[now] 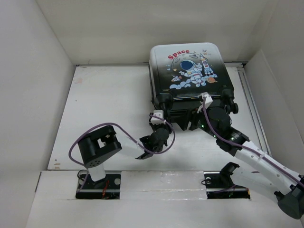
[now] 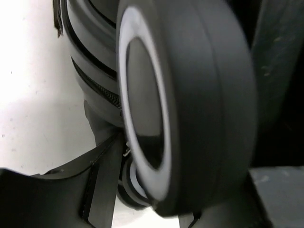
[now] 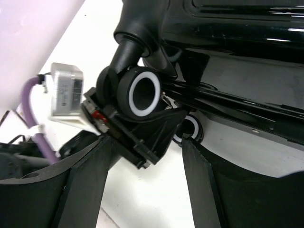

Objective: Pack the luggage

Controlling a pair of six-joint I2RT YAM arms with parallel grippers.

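The luggage [image 1: 190,66] lies shut on the table at the back, astronaut and red "Space" print facing up, wheels toward me. My left gripper [image 1: 163,107] is at its near-left caster wheel [image 1: 165,99]. In the left wrist view the wheel [image 2: 190,95] fills the gap between my left gripper's [image 2: 185,156] fingers, which are still part open. My right gripper [image 1: 191,124] is by the luggage's near edge, pointing left. In the right wrist view it [image 3: 145,156] is open and empty, facing the wheel [image 3: 142,92] and the black shell [image 3: 237,28].
White walls enclose the white table [image 1: 109,109] on the left, back and right. A second pair of wheels [image 1: 230,102] sits at the luggage's near right. The left arm's purple cable [image 1: 95,130] loops over the table.
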